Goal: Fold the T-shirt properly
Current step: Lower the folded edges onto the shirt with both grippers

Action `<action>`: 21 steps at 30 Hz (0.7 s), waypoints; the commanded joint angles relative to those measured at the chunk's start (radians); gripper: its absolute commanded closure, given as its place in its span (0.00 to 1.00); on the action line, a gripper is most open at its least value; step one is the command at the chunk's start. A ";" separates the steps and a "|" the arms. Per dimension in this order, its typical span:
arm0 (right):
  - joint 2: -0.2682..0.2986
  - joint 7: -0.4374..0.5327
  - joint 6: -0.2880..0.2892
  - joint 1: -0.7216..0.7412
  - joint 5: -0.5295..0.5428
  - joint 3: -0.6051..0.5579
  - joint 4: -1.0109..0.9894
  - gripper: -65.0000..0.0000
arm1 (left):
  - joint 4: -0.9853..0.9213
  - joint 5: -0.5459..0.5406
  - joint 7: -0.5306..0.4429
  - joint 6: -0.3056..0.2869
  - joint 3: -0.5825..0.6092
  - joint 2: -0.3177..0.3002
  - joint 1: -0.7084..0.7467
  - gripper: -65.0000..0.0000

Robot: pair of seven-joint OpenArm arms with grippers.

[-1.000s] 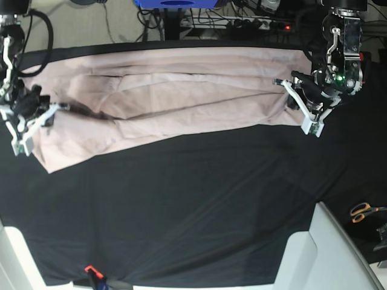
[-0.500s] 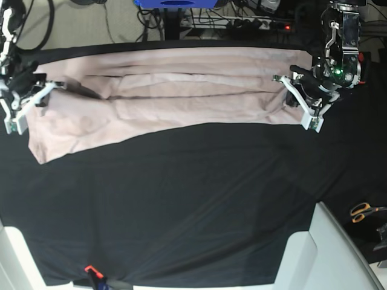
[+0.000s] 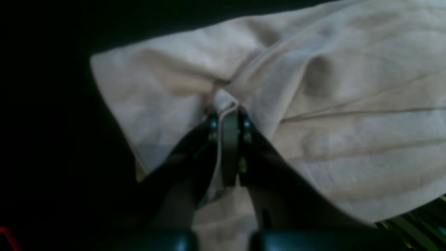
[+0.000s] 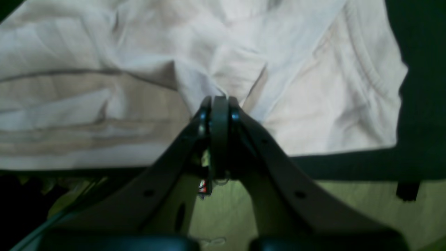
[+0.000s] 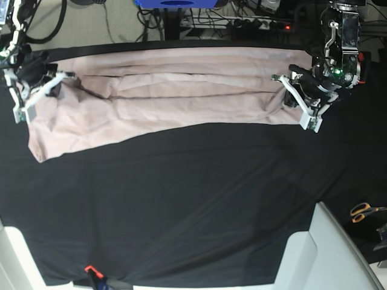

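The pale pink T-shirt [image 5: 169, 96] lies pulled into a long creased band across the far part of the black table cloth [image 5: 181, 205]. In the base view my left gripper [image 5: 286, 90] holds the shirt's right end. My right gripper [image 5: 58, 81] holds its left end near the far left corner. The left wrist view shows the left gripper [image 3: 227, 106] shut on a pinched fold of the T-shirt [image 3: 331, 115]. In the right wrist view the right gripper [image 4: 217, 101] is likewise shut on a bunched fold of the T-shirt [image 4: 104, 94], close to the table's edge.
Orange-handled scissors [image 5: 363, 211] lie at the right edge. A white box-like shape [image 5: 326, 254] fills the near right corner. Cables and a power strip [image 5: 254, 24] run behind the table. A small orange clip [image 5: 89, 269] sits at the front edge.
My right gripper has drawn the shirt's left end toward the far edge, pulling the band straighter. My left gripper shifted slightly the same way. Both stayed shut on the cloth.
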 commanded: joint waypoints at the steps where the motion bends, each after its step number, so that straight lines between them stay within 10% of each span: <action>1: 0.010 0.011 0.001 0.000 0.005 0.008 0.019 1.00 | 0.019 0.013 -0.015 -0.002 -0.006 -0.015 -0.004 1.00; 21: 0.008 0.020 0.001 -0.088 0.006 0.010 0.039 1.00 | 0.021 0.152 -0.015 -0.002 -0.002 0.013 -0.004 1.00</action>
